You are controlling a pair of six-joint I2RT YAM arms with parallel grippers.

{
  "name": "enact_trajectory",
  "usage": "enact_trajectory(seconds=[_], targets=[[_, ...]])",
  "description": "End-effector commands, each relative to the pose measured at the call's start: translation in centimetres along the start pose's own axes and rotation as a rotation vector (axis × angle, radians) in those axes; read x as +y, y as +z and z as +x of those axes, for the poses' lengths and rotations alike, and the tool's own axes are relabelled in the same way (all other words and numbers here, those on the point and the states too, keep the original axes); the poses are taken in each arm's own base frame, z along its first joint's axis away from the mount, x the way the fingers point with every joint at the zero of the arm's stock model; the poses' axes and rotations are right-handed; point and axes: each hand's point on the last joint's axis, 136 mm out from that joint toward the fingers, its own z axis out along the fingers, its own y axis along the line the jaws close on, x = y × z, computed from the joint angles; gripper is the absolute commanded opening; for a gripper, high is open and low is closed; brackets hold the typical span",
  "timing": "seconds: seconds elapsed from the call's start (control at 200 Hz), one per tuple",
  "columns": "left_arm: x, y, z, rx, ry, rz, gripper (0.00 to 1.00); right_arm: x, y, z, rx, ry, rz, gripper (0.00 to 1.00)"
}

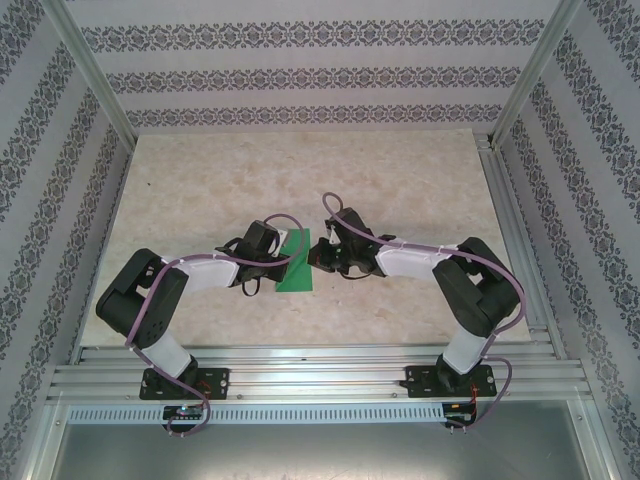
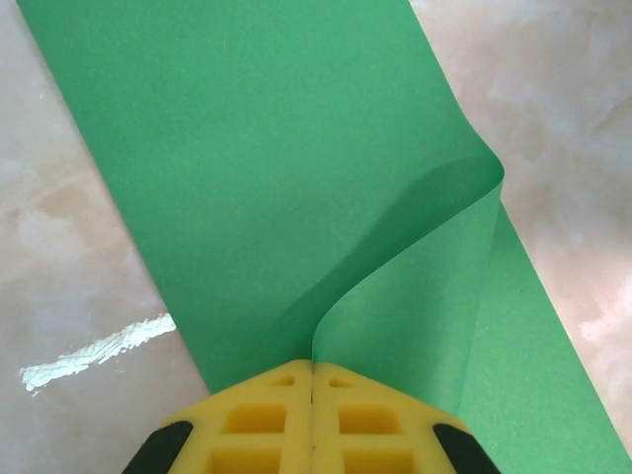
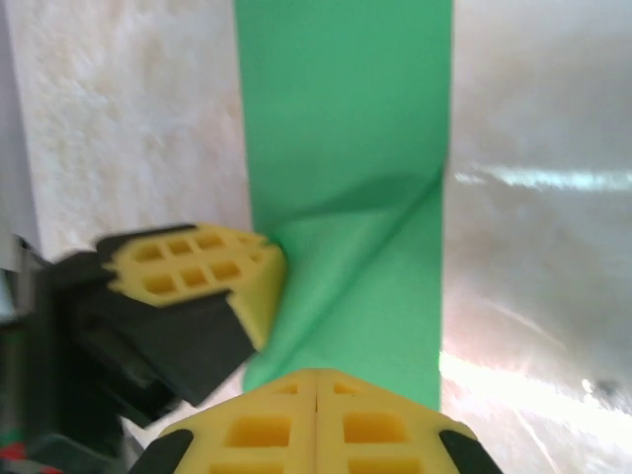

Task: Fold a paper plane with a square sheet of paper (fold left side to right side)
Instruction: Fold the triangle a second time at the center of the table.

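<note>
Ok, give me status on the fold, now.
Left gripper shut, pinching a lifted edge of the green paper. Right gripper shut but empty. Paper curled over, not creased flat. Shiny streak beside it, not in the way.

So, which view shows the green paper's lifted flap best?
Left wrist: the green paper is large and sharp, its flap curling up from the shut left gripper. Right wrist shows it blurred; the top view, just a small patch between the arms.
</note>
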Motion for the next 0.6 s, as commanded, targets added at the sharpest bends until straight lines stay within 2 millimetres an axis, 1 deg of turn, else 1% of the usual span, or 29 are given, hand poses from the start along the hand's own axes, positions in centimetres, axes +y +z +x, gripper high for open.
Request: enact_trajectory(seconds=[0.0, 0.135, 0.235, 0.345, 0.465, 0.595], targets=[[0.6, 0.5, 3.0, 0.085, 0.0, -0.036, 0.03, 2.2, 0.2, -1.5, -0.037, 0.013, -0.062, 0.03], [0.6, 0.5, 3.1, 0.089, 0.003, -0.039, 0.03, 2.5, 2.0, -2.2, -0.038, 0.047, -0.077, 0.01], [0.6, 0.5, 3.1, 0.089, 0.006, -0.041, 0.03, 2.6, 3.4, -2.1, -0.018, 0.062, -0.074, 0.01], [0.5, 0.5, 3.1, 0.089, 0.009, -0.041, 0.03, 2.4, 4.6, -2.1, -0.007, 0.065, -0.054, 0.0], [0.5, 0.5, 3.1, 0.089, 0.011, -0.042, 0.03, 1.6, 5.2, -2.1, -0.001, 0.069, -0.021, 0.0], [0.4, 0.5, 3.1, 0.089, 0.014, -0.044, 0.03, 0.7, 5.6, -1.4, 0.014, 0.061, 0.019, 0.0]])
